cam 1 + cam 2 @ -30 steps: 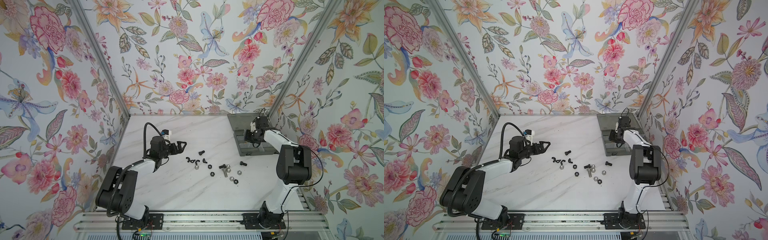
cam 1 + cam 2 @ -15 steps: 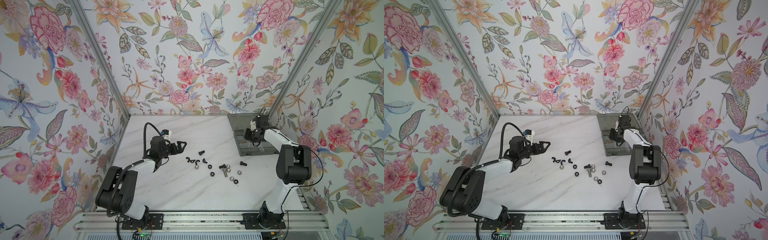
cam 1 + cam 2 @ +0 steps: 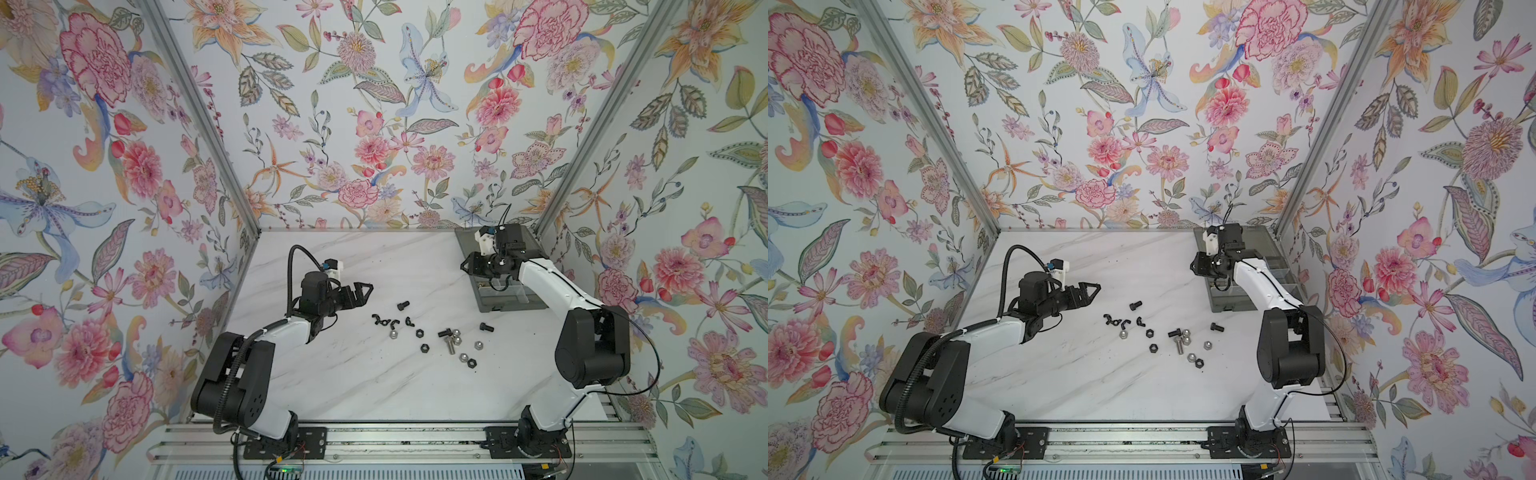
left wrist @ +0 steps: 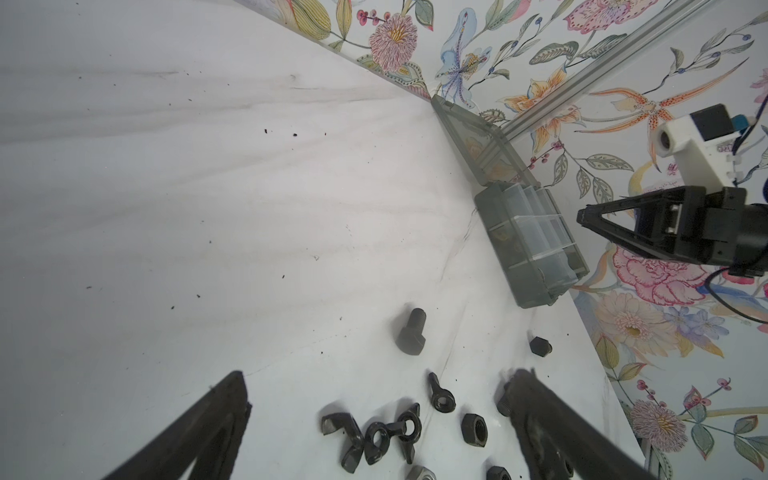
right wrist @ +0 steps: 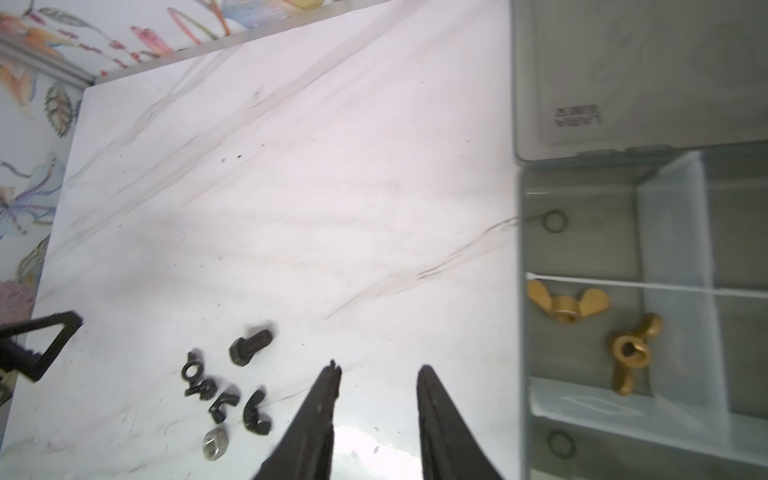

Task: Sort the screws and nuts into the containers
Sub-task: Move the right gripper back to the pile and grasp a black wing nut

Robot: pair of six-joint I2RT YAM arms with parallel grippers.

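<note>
left gripper [image 3: 365, 289]: jaws wide, empty, left of centre in both top views, over table [image 3: 332, 382]. right gripper [image 5: 378, 370]: jaws narrowly apart, nothing between, just beside left edge of box [image 3: 509, 308], upper right of table. screws [image 3: 403, 306] and nuts [image 3: 419, 333]: loose, scattered mid-table between arms. two brass wing nuts [image 5: 567, 305] in one box cell. lid [image 3: 464, 243] open, flat behind box.
</note>
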